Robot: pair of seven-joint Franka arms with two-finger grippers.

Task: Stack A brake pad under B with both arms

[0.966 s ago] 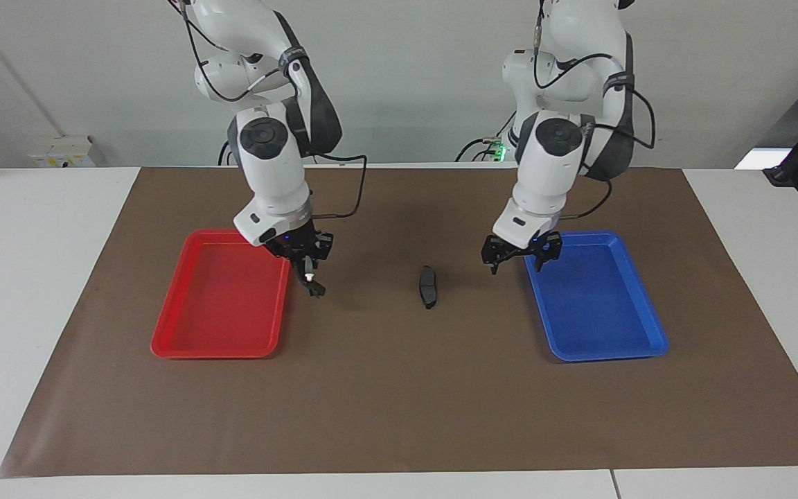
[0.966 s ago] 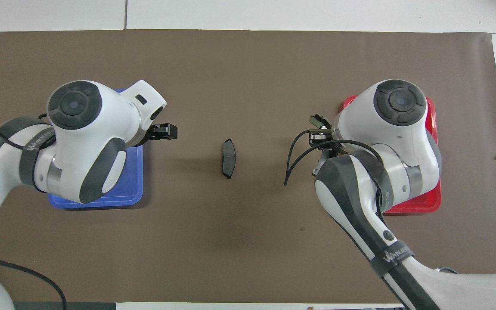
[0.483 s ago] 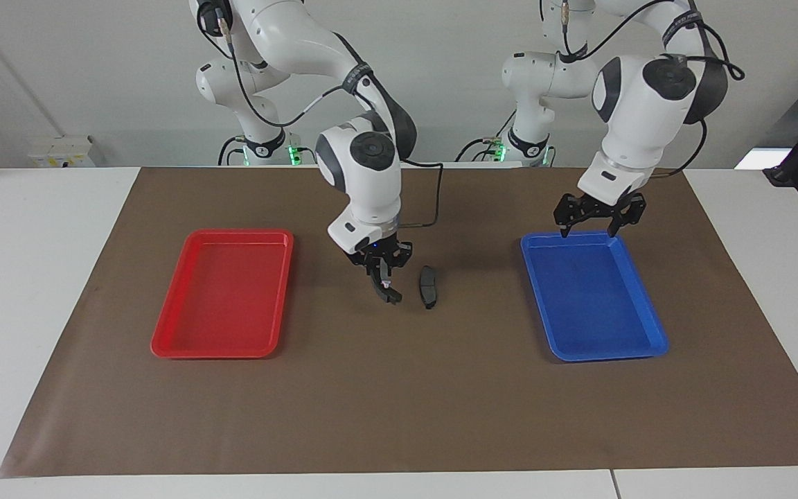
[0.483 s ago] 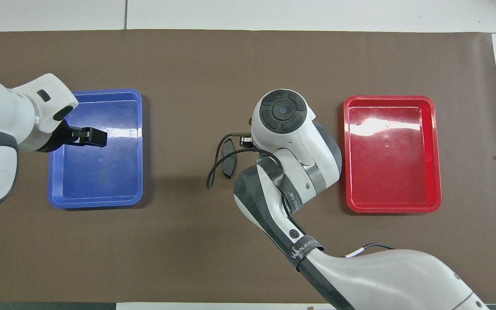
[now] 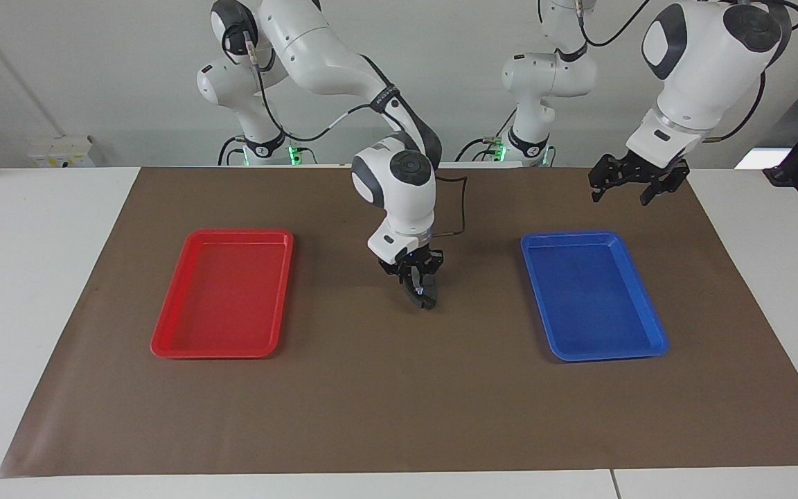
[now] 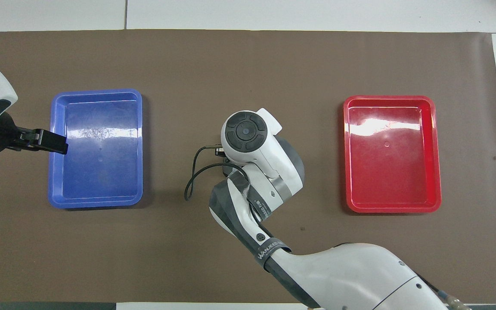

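Facing view: the right pincer (image 5: 416,280) is low over the middle of the brown mat (image 5: 371,409), between the red tray (image 5: 163,333) and the blue tray (image 5: 655,333). Its fingertips are clamped on B (image 5: 424,296), which hangs steeply, forked end down, at or just above the mat. The A brake pad cannot be told apart from B or the pincer in either view. The left pincer (image 5: 633,187) is raised, fingers apart and holding nothing; from overhead it is over the blue tray's rim at the left arm's end. Both trays lie well apart from B, with bare mat around it. White bench (image 5: 39,291) borders the mat.
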